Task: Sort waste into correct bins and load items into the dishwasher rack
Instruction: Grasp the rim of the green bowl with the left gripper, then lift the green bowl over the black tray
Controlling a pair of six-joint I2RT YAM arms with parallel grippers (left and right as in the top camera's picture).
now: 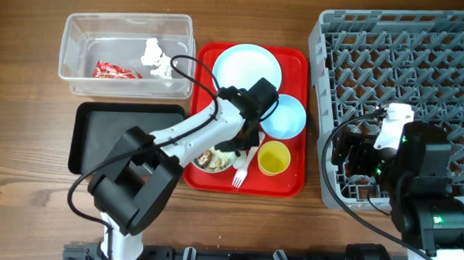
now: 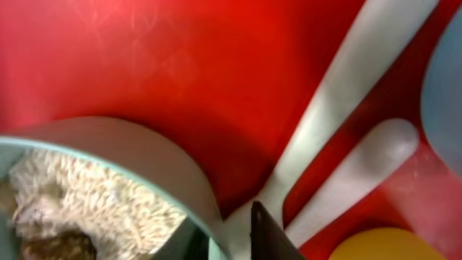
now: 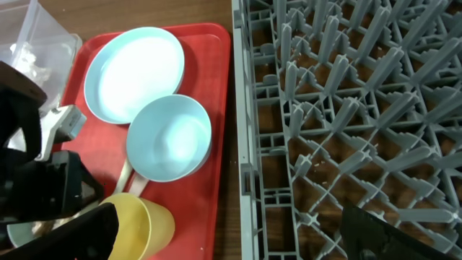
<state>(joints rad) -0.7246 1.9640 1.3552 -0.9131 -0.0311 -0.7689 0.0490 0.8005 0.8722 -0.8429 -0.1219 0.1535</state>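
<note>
The pale green bowl holds beige food scraps and sits on the red serving tray's front left. My left gripper is closing on its rim, one finger inside and one outside. Beside it lie the white fork and one other white piece of cutlery. The light blue plate, light blue bowl and yellow cup also stand on that tray. The red wrapper and white tissue lie in the clear tub. My right gripper hangs open over the grey dishwasher rack's left wall.
The black tray lies left of the red serving tray, under my left arm. A black cable loops over the clear tub's corner. Bare wooden table shows between the serving tray and the rack.
</note>
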